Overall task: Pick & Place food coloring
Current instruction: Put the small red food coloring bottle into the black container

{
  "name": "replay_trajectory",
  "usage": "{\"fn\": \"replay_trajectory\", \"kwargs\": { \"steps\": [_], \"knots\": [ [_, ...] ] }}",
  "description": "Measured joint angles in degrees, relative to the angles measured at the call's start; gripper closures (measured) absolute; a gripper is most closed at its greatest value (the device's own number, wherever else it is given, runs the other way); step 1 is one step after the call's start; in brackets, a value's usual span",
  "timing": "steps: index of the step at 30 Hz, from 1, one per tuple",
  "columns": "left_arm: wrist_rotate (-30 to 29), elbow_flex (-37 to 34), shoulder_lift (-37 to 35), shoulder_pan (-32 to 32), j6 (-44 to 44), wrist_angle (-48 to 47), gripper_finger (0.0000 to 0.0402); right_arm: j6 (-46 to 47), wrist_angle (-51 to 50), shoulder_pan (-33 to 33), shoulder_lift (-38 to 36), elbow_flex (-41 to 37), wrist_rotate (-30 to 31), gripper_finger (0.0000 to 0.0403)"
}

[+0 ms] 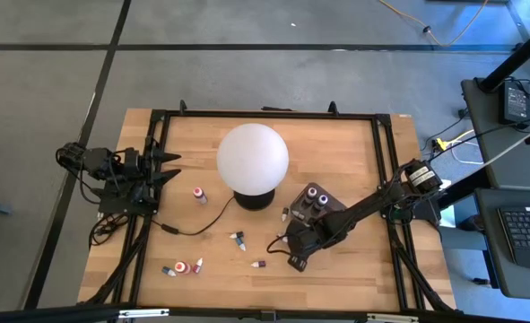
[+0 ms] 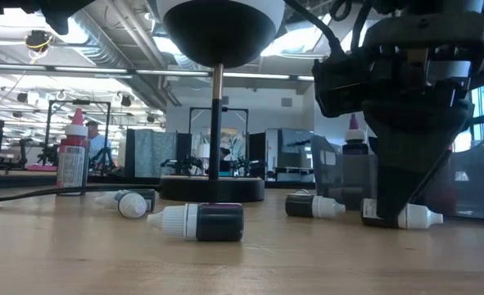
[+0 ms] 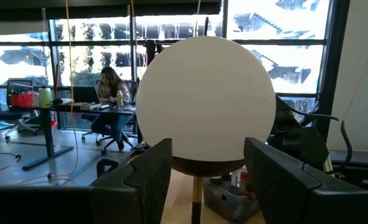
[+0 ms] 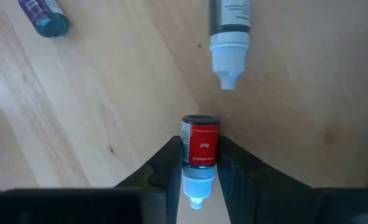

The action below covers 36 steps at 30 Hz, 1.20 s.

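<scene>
This place looks like a robotics lab inside a big open office or workshop hall. The wooden table (image 1: 336,152) stands in a black metal frame (image 1: 265,115) on a grey floor (image 1: 49,90) marked with dark lines. Beside it there is a desk with a keyboard (image 1: 526,231). Behind the table I see large windows (image 3: 283,37), bare pipes under the ceiling (image 2: 102,49), and a person (image 3: 112,93) sitting at a long desk (image 3: 59,109) with office chairs around.

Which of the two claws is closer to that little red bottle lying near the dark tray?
The right. The right gripper has its fingers on either side of the red bottle, while the left gripper waits at the table's far left edge, beyond the globe lamp.
</scene>
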Motion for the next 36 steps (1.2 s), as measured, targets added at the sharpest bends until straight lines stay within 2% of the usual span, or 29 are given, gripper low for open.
{"fn": "replay_trajectory", "kwargs": {
  "steps": [6,14,18,21,24,27,30,36],
  "knots": [
    [0.00,0.00,0.00,0.00,-0.01,-0.02,0.0205,-2.98,-1.08,0.11,0.11,2.72,-1.00,0.0318],
    [0.00,0.00,0.00,0.01,0.01,-0.02,0.0205,-5.16,-19.12,0.04,0.11,11.47,1.26,0.0320],
    [0.00,0.00,0.00,0.01,-0.01,-0.02,0.0205,-8.68,-23.45,0.04,0.09,15.49,1.57,0.0320],
    [0.00,0.00,0.00,0.00,0.00,-0.02,0.0205,-12.29,-26.21,0.07,0.04,18.90,4.01,0.0321],
    [0.00,0.00,0.00,0.00,-0.02,-0.02,0.0205,-14.83,-34.61,0.11,0.02,22.97,8.72,0.0321],
    [0.00,0.00,0.00,-0.01,-0.02,-0.02,0.0205,-12.25,-44.97,0.11,-0.11,26.51,13.98,0.0321],
    [0.02,0.00,0.00,-0.01,-0.02,-0.02,0.0205,-6.07,-51.89,0.08,-0.13,27.36,15.05,0.0321],
    [0.02,0.00,0.00,0.01,0.00,-0.04,0.0205,-2.91,-48.94,1.07,-0.13,22.46,14.53,0.0321]
  ]
}}
